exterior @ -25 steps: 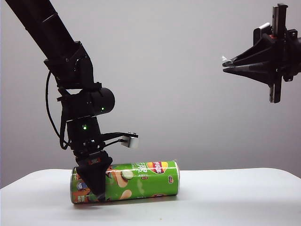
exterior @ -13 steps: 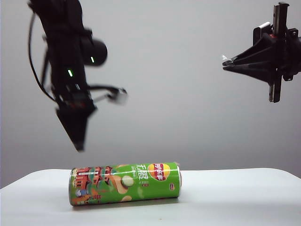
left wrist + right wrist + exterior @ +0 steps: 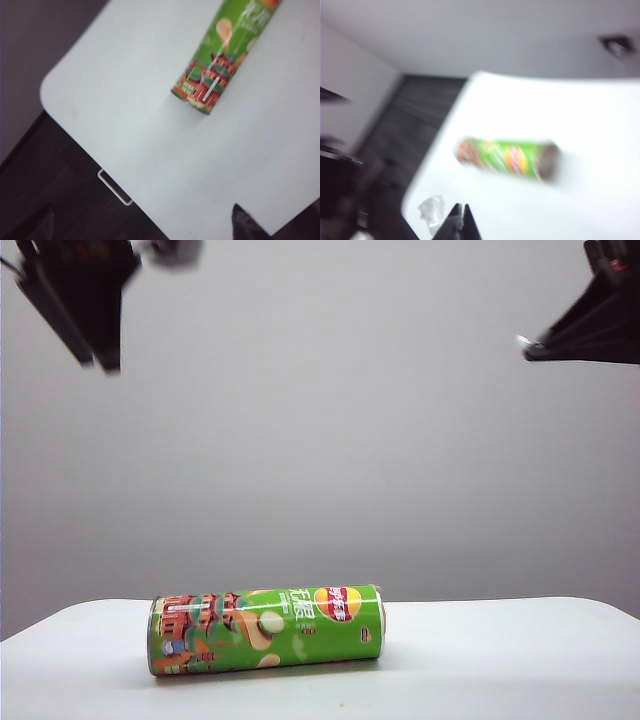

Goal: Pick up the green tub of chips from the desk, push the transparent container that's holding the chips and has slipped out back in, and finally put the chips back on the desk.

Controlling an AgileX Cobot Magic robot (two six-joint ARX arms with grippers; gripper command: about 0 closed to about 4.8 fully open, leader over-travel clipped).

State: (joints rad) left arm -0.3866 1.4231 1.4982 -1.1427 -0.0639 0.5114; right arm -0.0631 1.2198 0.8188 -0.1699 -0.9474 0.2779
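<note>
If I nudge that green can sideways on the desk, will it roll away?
Probably. The can lies on its side on the flat desk, so a push across its length should roll it. Its glossy wall looks slippery. Left end effector and right end effector hang high, so nothing blocks it.

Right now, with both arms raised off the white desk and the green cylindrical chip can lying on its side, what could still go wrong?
1. The green cylindrical chip can lies on its side, untouched, on the white desk; a nudge might roll it.
2. The left gripper, high at upper left, and the shut right gripper, high at upper right, are both clear of it, so neither could stop a roll.
</note>
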